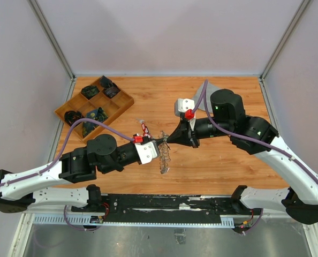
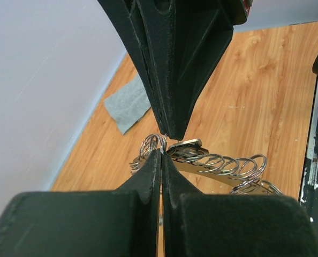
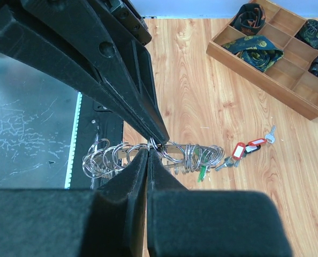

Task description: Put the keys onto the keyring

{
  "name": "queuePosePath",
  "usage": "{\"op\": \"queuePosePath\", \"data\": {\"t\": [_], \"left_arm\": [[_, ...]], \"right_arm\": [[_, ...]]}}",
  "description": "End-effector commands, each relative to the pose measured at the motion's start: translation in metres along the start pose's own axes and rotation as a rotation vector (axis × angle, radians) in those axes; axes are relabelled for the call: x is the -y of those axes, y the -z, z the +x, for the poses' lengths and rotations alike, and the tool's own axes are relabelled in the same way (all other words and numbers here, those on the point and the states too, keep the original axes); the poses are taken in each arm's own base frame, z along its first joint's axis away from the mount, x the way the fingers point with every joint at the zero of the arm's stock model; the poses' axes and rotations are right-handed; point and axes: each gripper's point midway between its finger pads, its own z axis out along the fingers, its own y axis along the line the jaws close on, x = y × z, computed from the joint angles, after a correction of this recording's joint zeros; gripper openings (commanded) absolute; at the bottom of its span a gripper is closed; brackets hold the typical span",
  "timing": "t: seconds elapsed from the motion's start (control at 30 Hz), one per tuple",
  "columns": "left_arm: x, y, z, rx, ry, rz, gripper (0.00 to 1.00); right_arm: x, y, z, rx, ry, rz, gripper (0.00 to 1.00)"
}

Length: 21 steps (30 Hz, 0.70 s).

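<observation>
Threading looks to be the step in hand, though neither tool holds a key yet. Both the left tool (image 2: 161, 154) and the right tool (image 3: 148, 152) are closed tight. Their tips meet nose to nose over the middle of the worktop (image 1: 218, 167), each pinching the keyring (image 1: 164, 156) at nearly the same spot on its rim. The keyring seems to hang off the wood, edge-on from above, its long axis running from the pinch toward the near edge. The keys (image 1: 143, 128), red-tagged, lie on the worktop just beyond the pinch toward the far left corner, untouched. Next, I'd judge, one tool must let go, fetch a key and work it onto a coil while the other steadies the ring.
</observation>
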Motion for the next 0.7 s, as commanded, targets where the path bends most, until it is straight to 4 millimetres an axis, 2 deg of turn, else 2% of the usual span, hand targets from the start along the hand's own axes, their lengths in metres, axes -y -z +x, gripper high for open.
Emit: {"op": "queuePosePath", "data": {"t": [0.0, 0.67], "left_arm": [[-0.006, 0.001, -0.024, 0.088, 0.027, -0.021, 0.01], [-0.007, 0.002, -0.026, 0.096, 0.029, -0.020, 0.01]], "right_arm": [[0.009, 0.001, -0.002, 0.009, 0.000, 0.054, 0.01], [0.021, 0.012, 0.002, 0.005, -0.022, 0.170, 0.01]]}}
